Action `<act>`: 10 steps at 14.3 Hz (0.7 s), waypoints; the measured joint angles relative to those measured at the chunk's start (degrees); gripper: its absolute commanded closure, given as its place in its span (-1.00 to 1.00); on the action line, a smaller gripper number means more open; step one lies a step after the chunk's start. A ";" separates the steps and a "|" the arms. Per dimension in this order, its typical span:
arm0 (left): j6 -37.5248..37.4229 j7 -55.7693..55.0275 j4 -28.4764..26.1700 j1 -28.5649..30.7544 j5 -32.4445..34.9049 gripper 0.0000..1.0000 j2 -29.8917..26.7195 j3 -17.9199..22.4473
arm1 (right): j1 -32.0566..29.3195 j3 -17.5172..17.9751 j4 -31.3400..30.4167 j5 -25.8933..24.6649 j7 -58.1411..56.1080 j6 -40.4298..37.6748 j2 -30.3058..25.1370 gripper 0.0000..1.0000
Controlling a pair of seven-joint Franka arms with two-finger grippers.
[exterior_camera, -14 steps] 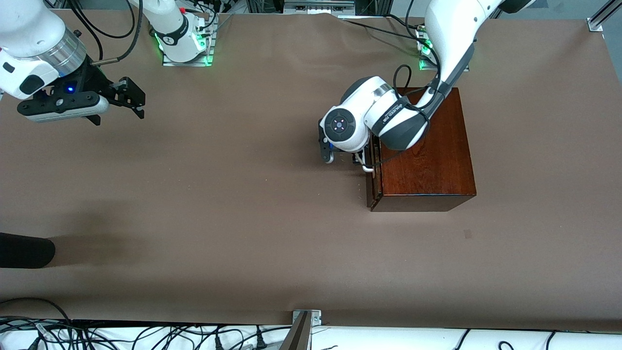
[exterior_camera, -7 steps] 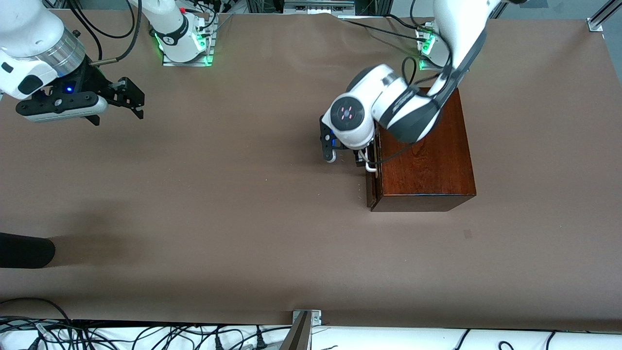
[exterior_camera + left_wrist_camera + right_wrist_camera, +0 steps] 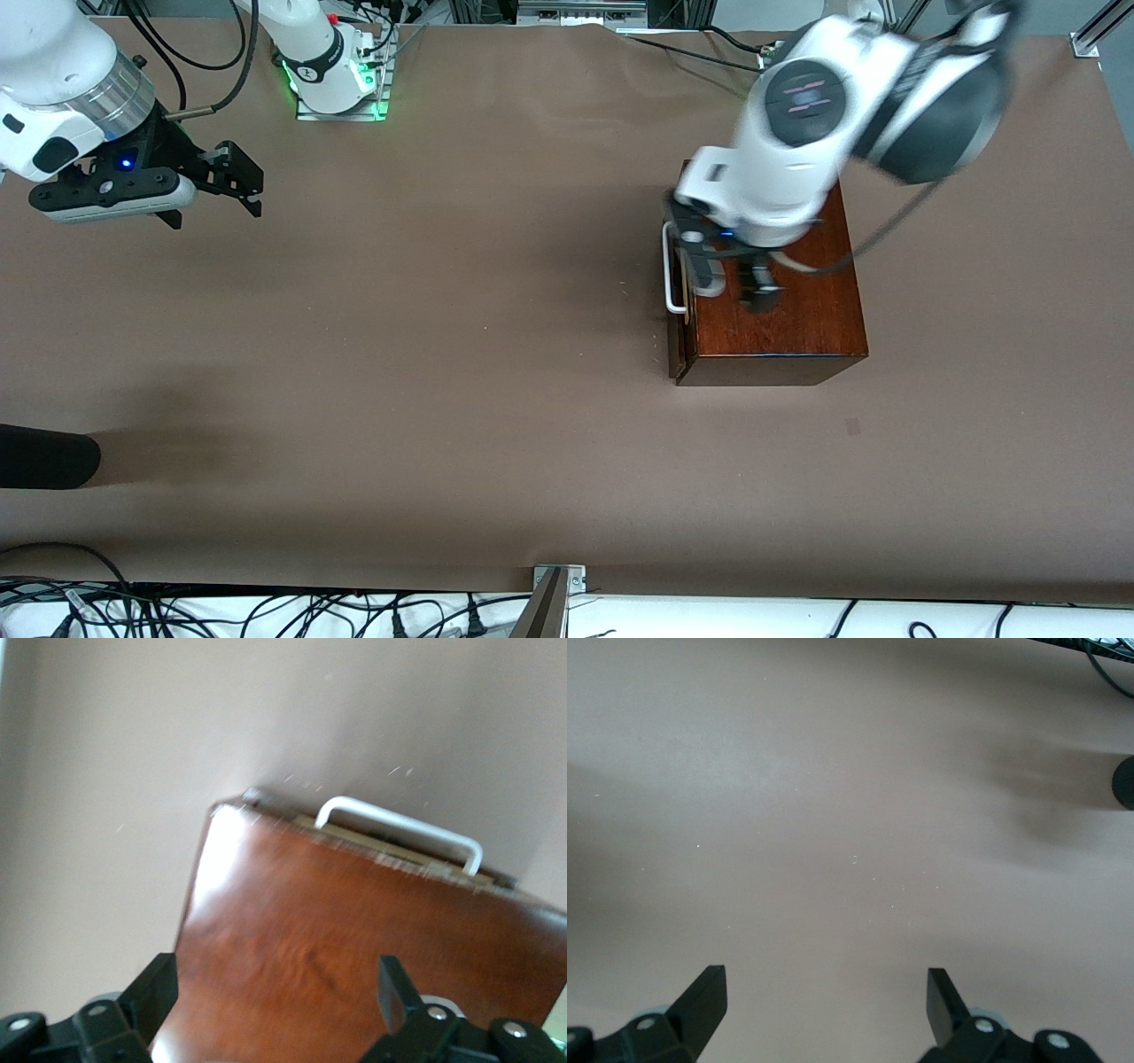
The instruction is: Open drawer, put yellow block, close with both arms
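The drawer [image 3: 679,301] in the wooden box [image 3: 772,292] looks pushed in, its white handle [image 3: 671,268] free, and no yellow block shows anywhere; that suits a job finished or one about to begin. The left end effector [image 3: 737,285] hangs over the box top, fingers spread, holding nothing. The right end effector [image 3: 232,182] waits released over bare worktop [image 3: 425,354].

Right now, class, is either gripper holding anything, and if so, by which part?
Nothing is held. The left gripper hangs open over the dark wooden drawer box, off its white handle. The right gripper waits open over bare table.
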 measured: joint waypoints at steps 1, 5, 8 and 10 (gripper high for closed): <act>-2.13 0.03 2.43 1.69 0.00 -1.00 -0.06 0.28 | 0.00 0.00 0.00 0.00 0.00 -0.01 0.00 -1.00; -3.12 -1.59 5.26 3.80 -2.47 -1.00 -1.57 8.39 | -0.01 0.00 0.00 0.00 0.00 -0.03 0.00 -1.00; -2.21 -10.22 -0.88 3.77 -6.64 -1.00 -6.21 13.85 | -0.02 -0.01 0.00 0.00 0.00 -0.04 0.01 -1.00; 0.29 -16.16 -5.93 3.74 -7.72 -1.00 -10.34 16.05 | -0.01 -0.01 0.01 0.00 0.00 -0.04 0.02 -1.00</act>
